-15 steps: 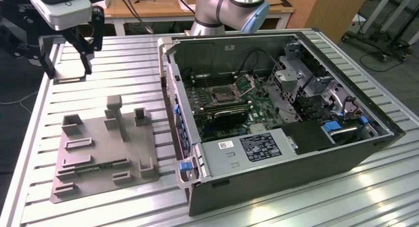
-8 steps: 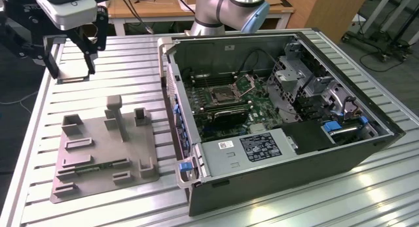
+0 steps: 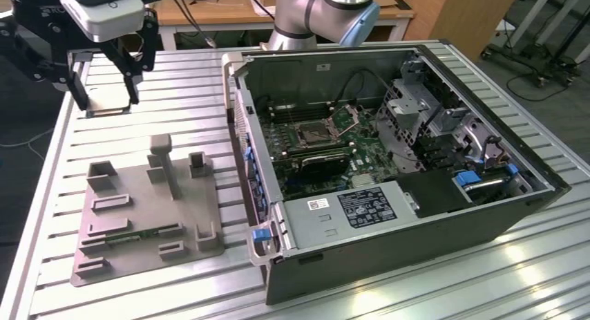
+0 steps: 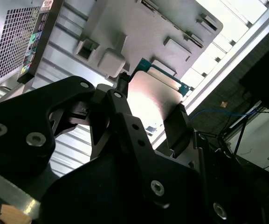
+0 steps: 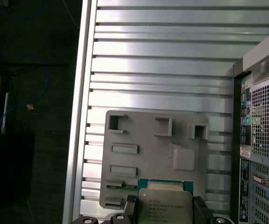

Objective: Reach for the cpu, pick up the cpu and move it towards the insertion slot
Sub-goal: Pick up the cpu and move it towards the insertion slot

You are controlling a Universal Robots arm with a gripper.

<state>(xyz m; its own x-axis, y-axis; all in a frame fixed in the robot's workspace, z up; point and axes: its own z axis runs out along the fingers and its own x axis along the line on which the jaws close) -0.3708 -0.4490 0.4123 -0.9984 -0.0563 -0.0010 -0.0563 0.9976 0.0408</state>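
**cpu (image 5: 164, 206) clamped in gripper (image 3: 107, 102), well apart from insertion slot (image 3: 309, 135)**

Ribbed metal table (image 3: 138, 147) carries the open PC case (image 3: 387, 251) on the exterior view's right and the grey tray (image 3: 138, 202) on its left. Gripper hangs over the table's far corner, at the exterior view's upper left, beyond the tray. Insertion slot sits inside the case, load plate (image 3: 353, 117) hinged up. Fingers (image 5: 200, 209) are narrowed onto the cpu, one on each opposite edge. Chip is flat, metal face toward the first wrist view, held off the table.
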